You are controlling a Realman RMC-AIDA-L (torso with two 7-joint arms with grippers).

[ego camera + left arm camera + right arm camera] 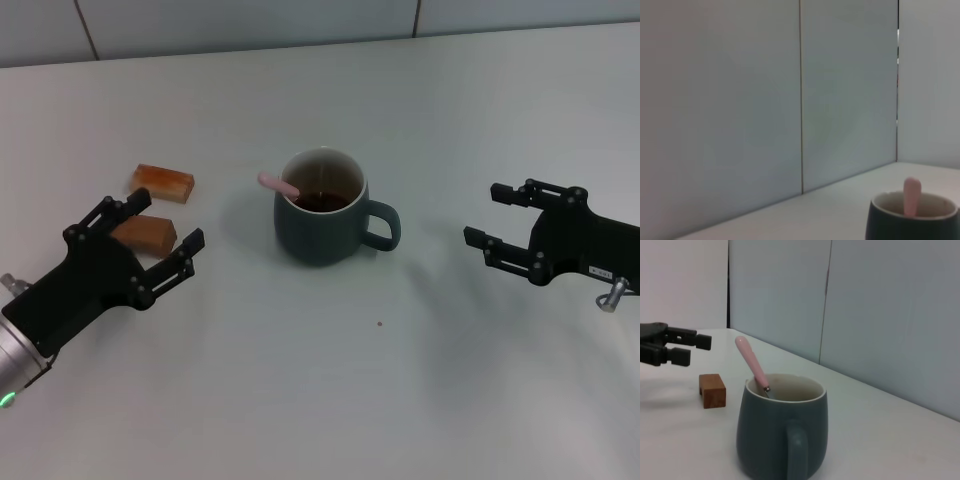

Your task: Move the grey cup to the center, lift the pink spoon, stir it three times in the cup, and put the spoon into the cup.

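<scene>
The grey cup stands mid-table, handle towards my right side, with dark liquid inside. The pink spoon rests in it, its handle leaning out over the rim on my left side. The right wrist view shows the cup close up with the spoon slanting out. The left wrist view shows the cup's rim and the spoon's tip. My left gripper is open and empty, left of the cup; it also shows in the right wrist view. My right gripper is open and empty, right of the handle.
Two small brown blocks lie left of the cup: one farther back, one below my left gripper's fingers. One block shows in the right wrist view. A wall with tile seams rises behind the white table.
</scene>
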